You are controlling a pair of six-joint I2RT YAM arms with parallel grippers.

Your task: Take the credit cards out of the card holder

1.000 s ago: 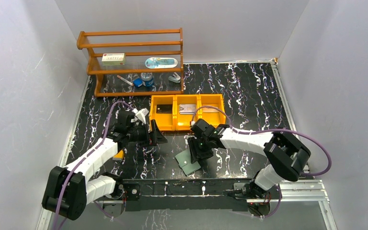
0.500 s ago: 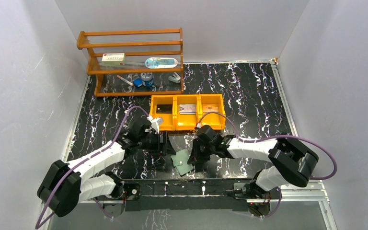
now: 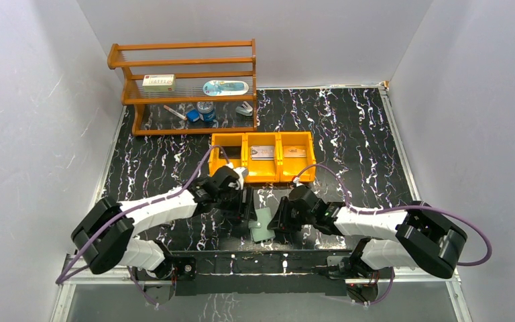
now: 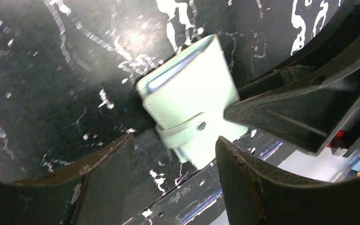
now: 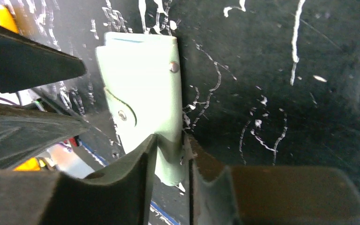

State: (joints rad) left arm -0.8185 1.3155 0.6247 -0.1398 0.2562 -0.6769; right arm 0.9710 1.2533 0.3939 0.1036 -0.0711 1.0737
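The muted-green card holder lies folded near the table's front edge, its snap strap fastened. My right gripper is shut on one edge of the holder, its fingers pinching it. My left gripper is open, just left of the holder, and its fingers straddle the holder's near corner without touching it. A black card, a silver-grey card and a tan card lie in separate compartments of the orange tray.
The orange three-compartment tray stands just behind both grippers. A wooden shelf rack at the back left holds a white box and small items. The metal mounting rail runs along the near edge.
My left gripper has swung right to the holder. My right gripper has moved toward the near edge, lower, still gripping the holder, which has shifted slightly right and back.
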